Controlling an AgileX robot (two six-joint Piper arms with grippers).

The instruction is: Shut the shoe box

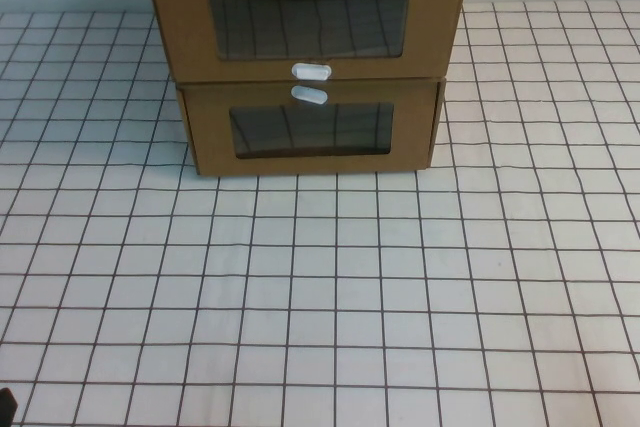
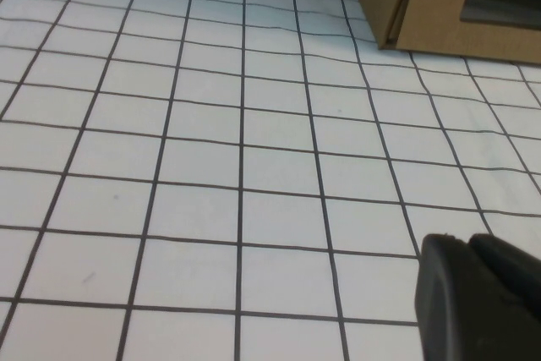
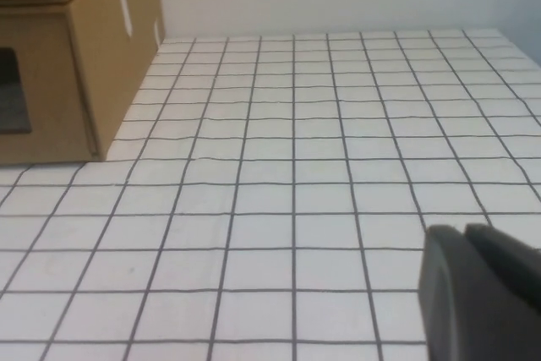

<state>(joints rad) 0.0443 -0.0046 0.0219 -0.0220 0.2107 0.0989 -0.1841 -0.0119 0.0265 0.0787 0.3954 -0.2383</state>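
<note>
at the far left of the high view we find only a small dark piece at the bottom corner, too little for us to name. from the left wrist camera we see the left gripper (image 2: pixel 478 298) as a dark rounded shape low over the tabletop (image 2: pixel 211 166), well short of the boxes; we cannot tell whether its jaws are open or closed.

toward the middle, at the far side of the gridded tabletop, we see two brown cardboard boxes stacked. the upper one is the shoe box (image 1: pixel 306 12), with a clear window in its front and its white pull tab (image 1: pixel 311 71) below that window. its front stands a little nearer to us than the front of the lower box (image 1: pixel 312 127), whose own white tab (image 1: pixel 309 95) sits above its window, so the two tabs lie almost touching.

on the right, the right gripper (image 3: pixel 482 293) shows in its wrist camera as a dark shape above the tabletop, apart from the boxes; we cannot tell the state of its jaws.
</note>
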